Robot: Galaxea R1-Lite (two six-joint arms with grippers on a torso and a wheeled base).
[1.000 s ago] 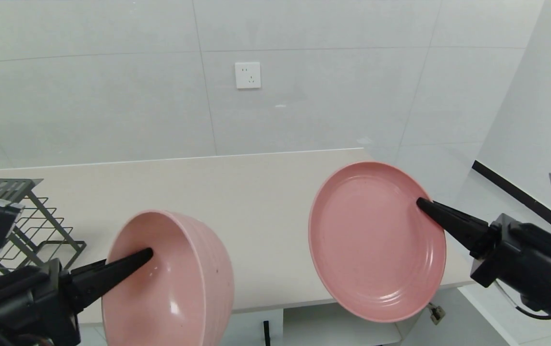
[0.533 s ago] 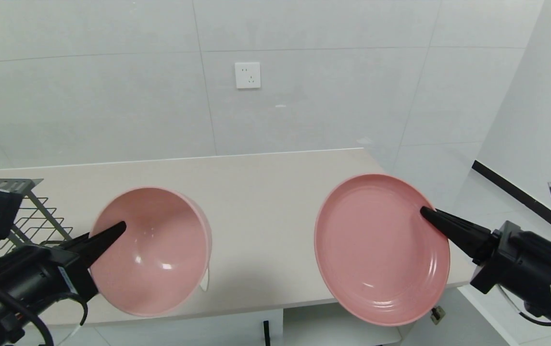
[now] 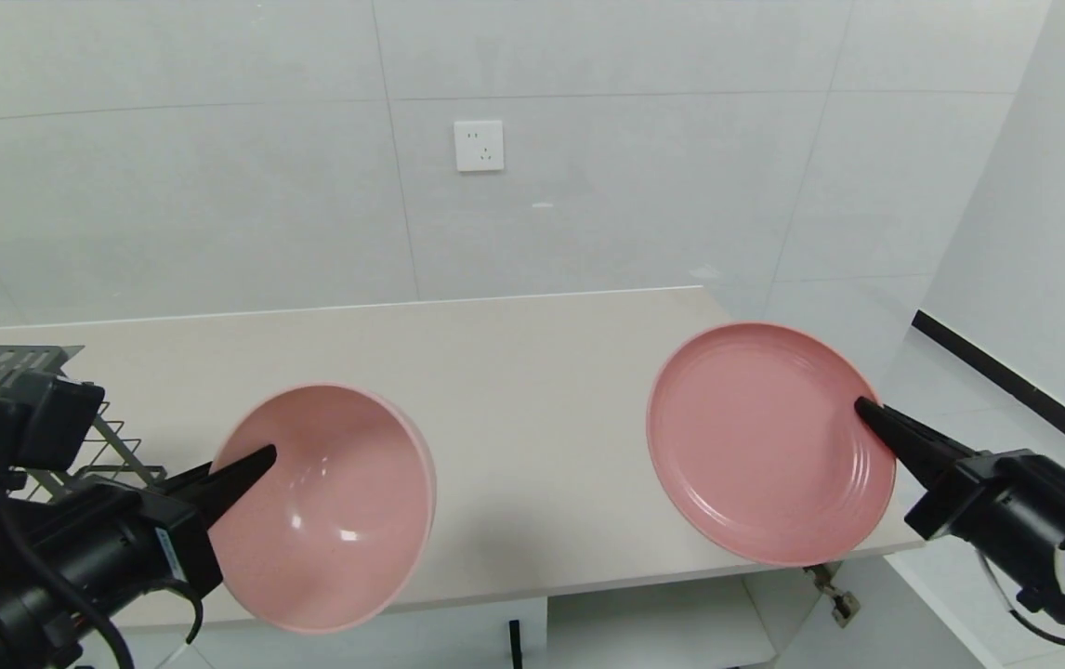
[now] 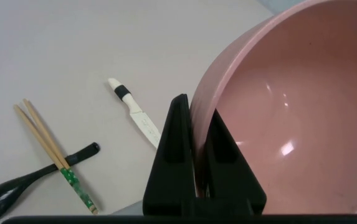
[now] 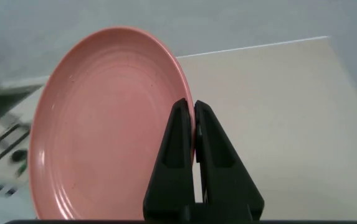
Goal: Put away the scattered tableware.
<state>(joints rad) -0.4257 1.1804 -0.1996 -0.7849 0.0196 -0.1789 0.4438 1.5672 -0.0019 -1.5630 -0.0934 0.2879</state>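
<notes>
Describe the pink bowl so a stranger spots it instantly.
Above the beige counter, beside the black wire rack, the left gripper holds the pink bowl by its rim. Unlike the flat pink plate, it is deep and round-sided.

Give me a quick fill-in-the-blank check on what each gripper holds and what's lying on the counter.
The left gripper pinches the deep pink round bowl by its ____.
The right gripper holds the flat round plate, ____ like the bowl.
The pair of wooden chopsticks crosses the ____ spoon.
The dark wire rack stands on the robot's ____ side.
Missing words: rim; pink; black; left.
</notes>
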